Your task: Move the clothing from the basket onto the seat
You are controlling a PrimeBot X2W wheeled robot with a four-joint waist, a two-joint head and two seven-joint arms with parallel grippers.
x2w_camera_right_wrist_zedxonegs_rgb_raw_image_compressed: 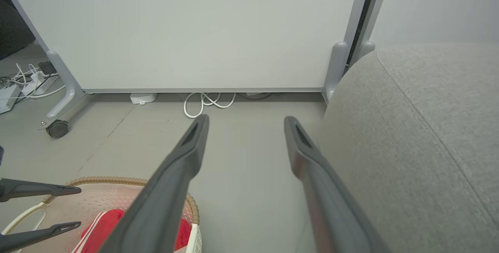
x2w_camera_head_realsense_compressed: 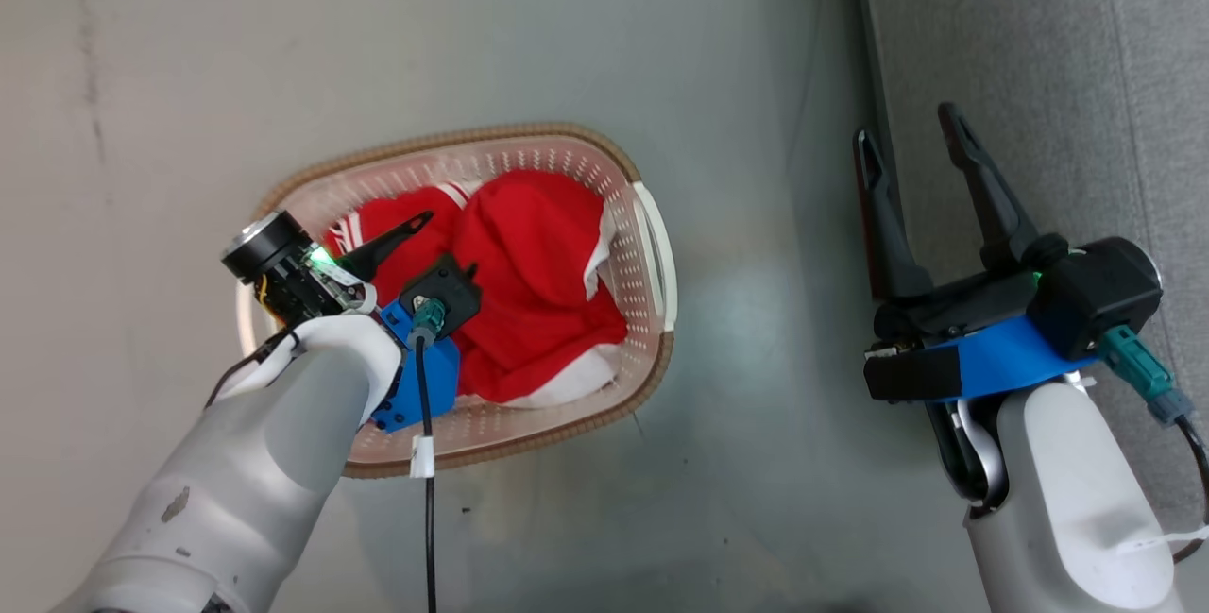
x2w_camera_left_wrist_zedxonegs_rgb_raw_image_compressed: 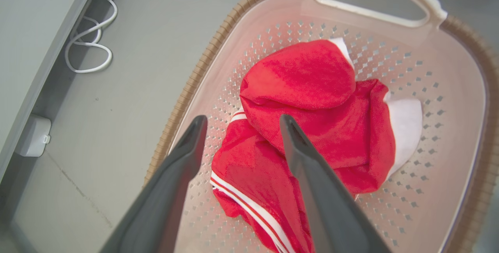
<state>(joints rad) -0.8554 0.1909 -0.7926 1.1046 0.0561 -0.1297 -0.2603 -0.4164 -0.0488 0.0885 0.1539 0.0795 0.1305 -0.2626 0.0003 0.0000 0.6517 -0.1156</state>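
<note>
— Both pieces of clothing (x2w_camera_head_realsense_compressed: 529,282) in the basket (x2w_camera_head_realsense_compressed: 529,133), left of the seat (x2w_camera_head_realsense_compressed: 1086,75)?
— Yes; left tool (x2w_camera_left_wrist_zedxonegs_rgb_raw_image_compressed: 242,118) hangs over them, spread apart to grab; right tool (x2w_camera_head_realsense_compressed: 905,122) idles, also apart, beside the seat

Basket (x2w_camera_head_realsense_compressed: 529,160): oval, cream perforated plastic, brown woven-look rim, white side handles. Upright on the floor, left of the seat and apart from it.
Clothing (x2w_camera_head_realsense_compressed: 534,282): two bright red garments with white stripe trim, crumpled together inside the basket, one lapping the other.
Seat (x2w_camera_head_realsense_compressed: 1039,75): light grey fabric cushion, rounded edge, right side.
</note>
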